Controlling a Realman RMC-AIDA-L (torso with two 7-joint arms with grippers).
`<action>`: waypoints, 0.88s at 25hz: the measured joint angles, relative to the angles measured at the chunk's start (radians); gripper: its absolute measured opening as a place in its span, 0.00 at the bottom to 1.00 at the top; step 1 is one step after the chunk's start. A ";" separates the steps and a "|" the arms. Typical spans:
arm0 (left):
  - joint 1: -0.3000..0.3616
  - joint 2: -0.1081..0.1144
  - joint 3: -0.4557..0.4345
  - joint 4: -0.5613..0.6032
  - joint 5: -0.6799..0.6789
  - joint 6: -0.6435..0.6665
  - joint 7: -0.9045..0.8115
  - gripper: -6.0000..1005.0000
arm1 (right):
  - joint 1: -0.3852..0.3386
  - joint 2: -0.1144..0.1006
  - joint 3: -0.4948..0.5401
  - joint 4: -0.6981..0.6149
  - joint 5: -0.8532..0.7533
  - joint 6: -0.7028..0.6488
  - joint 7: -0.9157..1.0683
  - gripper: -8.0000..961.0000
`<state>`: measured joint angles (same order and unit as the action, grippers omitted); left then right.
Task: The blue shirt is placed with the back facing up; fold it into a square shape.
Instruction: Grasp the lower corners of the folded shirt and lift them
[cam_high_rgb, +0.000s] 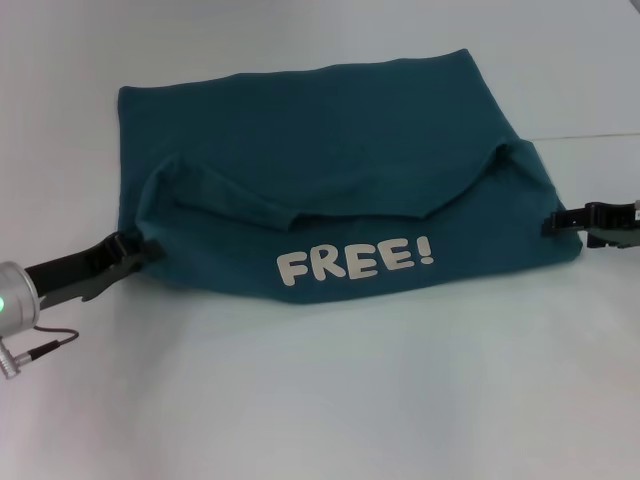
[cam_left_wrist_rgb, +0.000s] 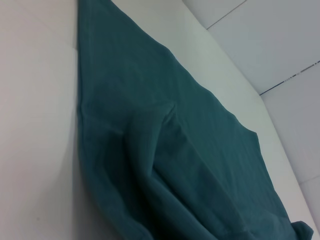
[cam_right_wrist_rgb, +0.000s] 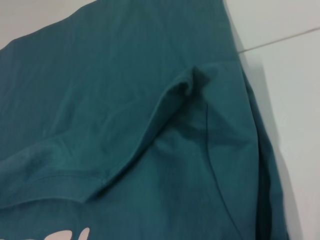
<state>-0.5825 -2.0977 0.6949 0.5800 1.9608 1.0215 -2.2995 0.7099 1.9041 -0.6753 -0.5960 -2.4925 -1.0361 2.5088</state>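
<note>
The blue shirt (cam_high_rgb: 330, 140) lies on the white table (cam_high_rgb: 320, 400), its near part folded up and over, so the off-white "FREE!" lettering (cam_high_rgb: 355, 260) faces up on the front flap. The flap's upper edge sags in a curve across the plain back. My left gripper (cam_high_rgb: 150, 252) sits low at the shirt's left edge, touching the fold's corner. At the right edge my right gripper (cam_high_rgb: 550, 222) touches the cloth in the same way. The left wrist view shows folded teal cloth of the shirt (cam_left_wrist_rgb: 190, 150). The right wrist view shows the shirt (cam_right_wrist_rgb: 125, 75) with a hem ridge.
The white table runs wide in front of the shirt and on both sides. A thin seam line (cam_high_rgb: 590, 137) crosses the table surface at the far right. A cable (cam_high_rgb: 45, 345) hangs from my left wrist near the left border.
</note>
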 joint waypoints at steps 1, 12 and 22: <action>0.001 0.000 0.000 0.000 0.000 0.000 0.000 0.04 | 0.000 0.005 -0.005 0.000 0.000 0.012 -0.001 0.87; 0.005 -0.002 -0.001 -0.002 0.000 0.000 0.000 0.04 | 0.004 0.046 -0.022 0.002 0.003 0.079 -0.014 0.86; 0.008 -0.004 0.001 -0.002 0.000 0.000 0.000 0.04 | 0.003 0.038 -0.013 0.005 0.007 0.048 -0.004 0.76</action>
<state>-0.5750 -2.1015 0.6954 0.5778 1.9604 1.0216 -2.2996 0.7129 1.9425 -0.6887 -0.5911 -2.4858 -0.9883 2.5052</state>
